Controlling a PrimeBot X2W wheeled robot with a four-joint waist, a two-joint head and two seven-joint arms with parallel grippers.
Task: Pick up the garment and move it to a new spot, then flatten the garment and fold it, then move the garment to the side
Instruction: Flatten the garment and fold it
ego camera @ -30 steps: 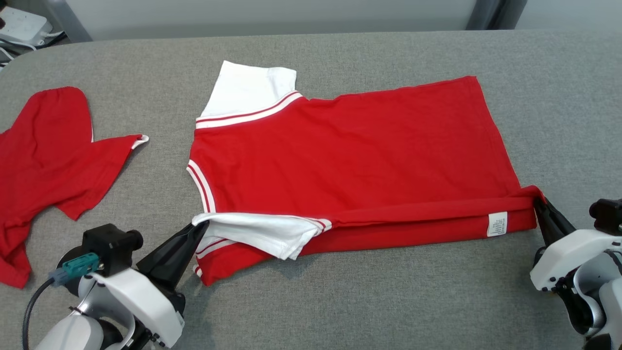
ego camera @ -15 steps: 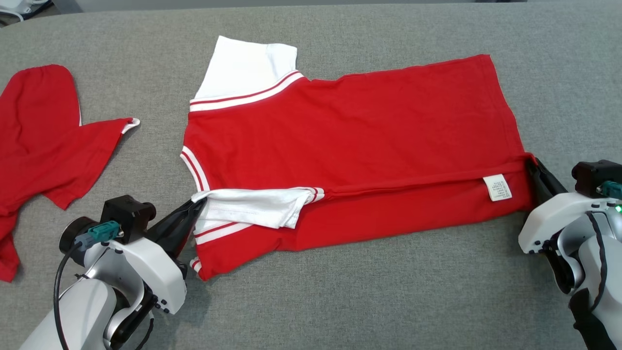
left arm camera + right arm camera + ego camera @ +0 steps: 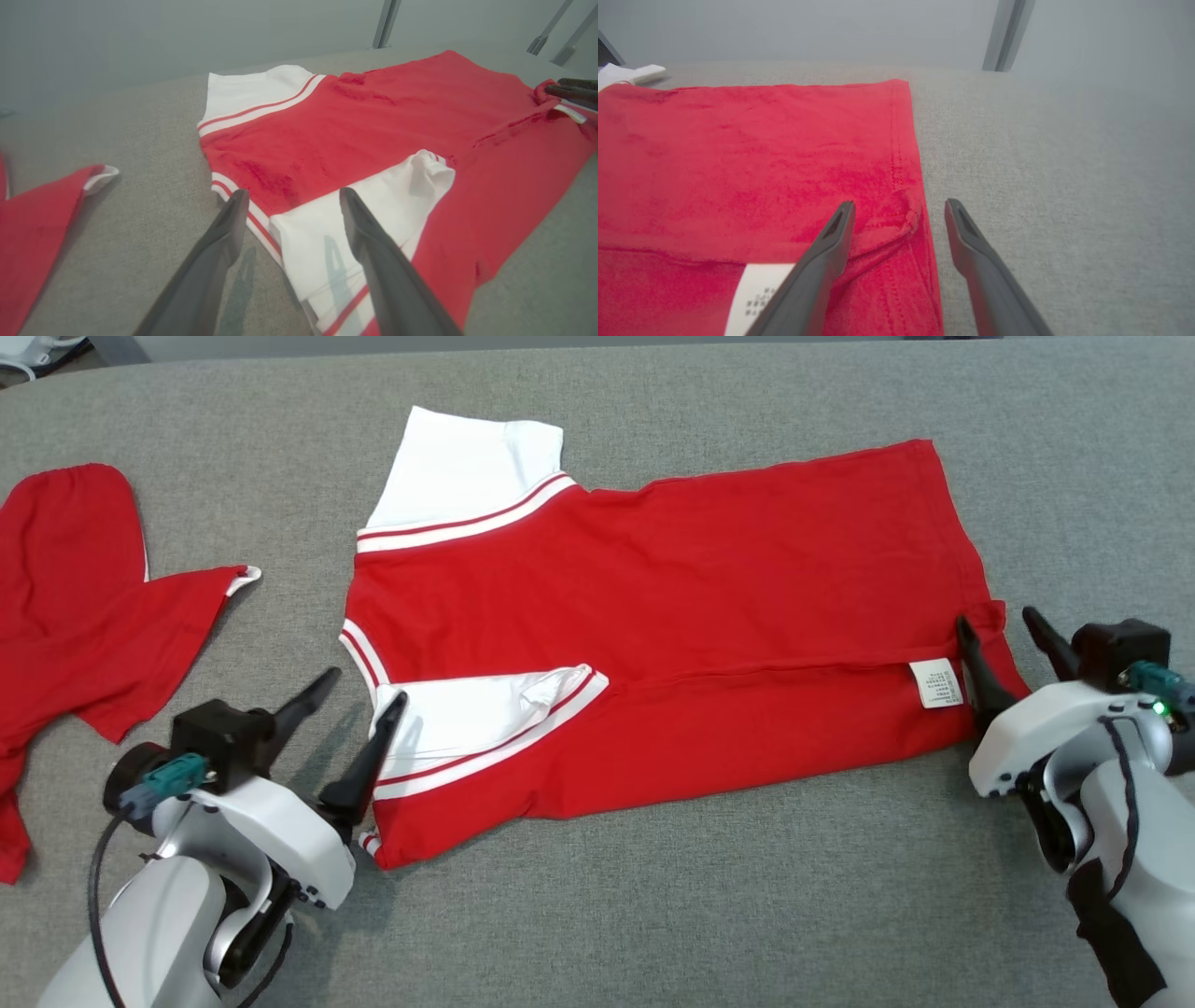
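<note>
Red shirt (image 3: 672, 616), one; red cloth (image 3: 84, 616), one

Along the right gripper (image 3: 900, 204): fingers spread apart, astride the wrinkled hem corner of the shirt (image 3: 738, 154). One fingertip above red cloth, the other above the grey table (image 3: 1041, 163). Partly behind the first finger, a white label (image 3: 754, 291). Far upper left, a bit of white sleeve (image 3: 630, 73). Beyond the table, a grey post (image 3: 1008, 32).
</note>
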